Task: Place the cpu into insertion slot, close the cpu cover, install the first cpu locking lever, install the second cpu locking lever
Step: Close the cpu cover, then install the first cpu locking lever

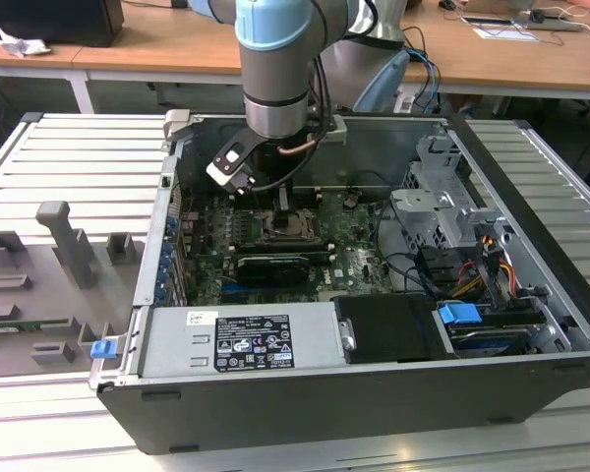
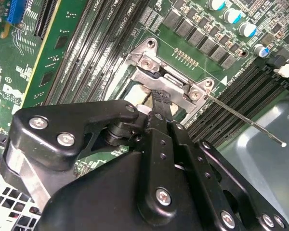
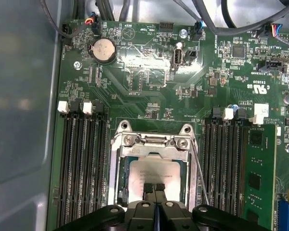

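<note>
Nearest my lens in the second wrist view sits the black linkage (image 2: 135, 183) of the jaws, its bolt heads bright; past it one fingertip (image 2: 159, 102) points at the silvery hinge end of the slot (image 3: 116, 180). In the first wrist view I read the jaws as clenched, tips pressed together with nothing between them, over the face of the cpu (image 3: 154, 169); whether they touch it or hang just above I cannot tell. The cpu lies flat inside the slot, square to its rim; the cover (image 3: 154, 143) shows as a silvery plate at the hinge end, and I cannot tell whether it lies fully down over the chip. A lever (image 3: 200, 175), a thin wire rod, runs just beside the slot; in the second wrist view I see it standing free over the memory slots (image 3: 82, 163), ending in a small ball. A coin battery (image 3: 102, 50) sits on the green board beyond the slot. In the exterior view the arm (image 1: 275, 69) hangs straight down into the open case (image 1: 275, 413), which stands on the slatted desk (image 1: 531, 177); the power supply (image 1: 241, 339) lies along the near side; grey fixtures (image 1: 69, 241) stand beside the case on the exterior view's left.
</note>
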Available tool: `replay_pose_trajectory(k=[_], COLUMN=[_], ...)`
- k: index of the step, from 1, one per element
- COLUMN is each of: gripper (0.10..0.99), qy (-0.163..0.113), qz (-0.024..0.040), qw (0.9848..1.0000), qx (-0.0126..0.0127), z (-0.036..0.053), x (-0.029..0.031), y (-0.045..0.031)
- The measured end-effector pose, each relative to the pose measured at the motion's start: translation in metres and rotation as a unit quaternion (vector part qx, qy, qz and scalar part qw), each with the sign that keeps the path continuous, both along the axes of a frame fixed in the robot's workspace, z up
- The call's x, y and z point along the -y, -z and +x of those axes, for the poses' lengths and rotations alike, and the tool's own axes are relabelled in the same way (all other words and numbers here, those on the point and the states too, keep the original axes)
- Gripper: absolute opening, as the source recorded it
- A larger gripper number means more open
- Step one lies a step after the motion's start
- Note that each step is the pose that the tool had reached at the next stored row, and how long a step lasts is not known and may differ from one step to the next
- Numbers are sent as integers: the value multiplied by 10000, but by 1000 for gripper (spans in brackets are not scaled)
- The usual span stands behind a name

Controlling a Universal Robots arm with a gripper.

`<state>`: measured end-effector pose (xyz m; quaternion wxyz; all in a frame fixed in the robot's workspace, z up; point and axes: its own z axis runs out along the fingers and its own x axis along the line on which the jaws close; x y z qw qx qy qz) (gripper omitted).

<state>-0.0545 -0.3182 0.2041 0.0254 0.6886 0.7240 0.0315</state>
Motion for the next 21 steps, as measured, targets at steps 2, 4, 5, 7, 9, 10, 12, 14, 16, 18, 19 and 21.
replay_pose_trajectory(k=[2, 4, 5, 7, 9, 10, 12, 14, 16, 18, 19, 21], gripper=[106, 106, 106, 106, 106, 106, 106, 106, 106, 106, 106, 106], qy=[0, 0, 0, 0, 0, 0, 0, 0, 1, 0, 0, 0], qz=[1, 1, 1, 2, 2, 1, 1, 1, 1, 1, 1, 1], qw=[10000, 10000, 10000, 10000, 10000, 10000, 10000, 10000, 9999, 9999, 9999, 9999], qx=[3, 3, 2, -11, -54, -62, -82, -98, -102, -104, -105, -104], z=[0, 0, 0, 7, 34, 39, 50, 56, 56, 57, 57, 57], x=[-3, -3, -3, -4, -3, -3, -3, -3, -3, -3, -3, -3], y=[-72, -112, -128, -133, -139, -141, -147, -157, -163, -183, -193, -231])
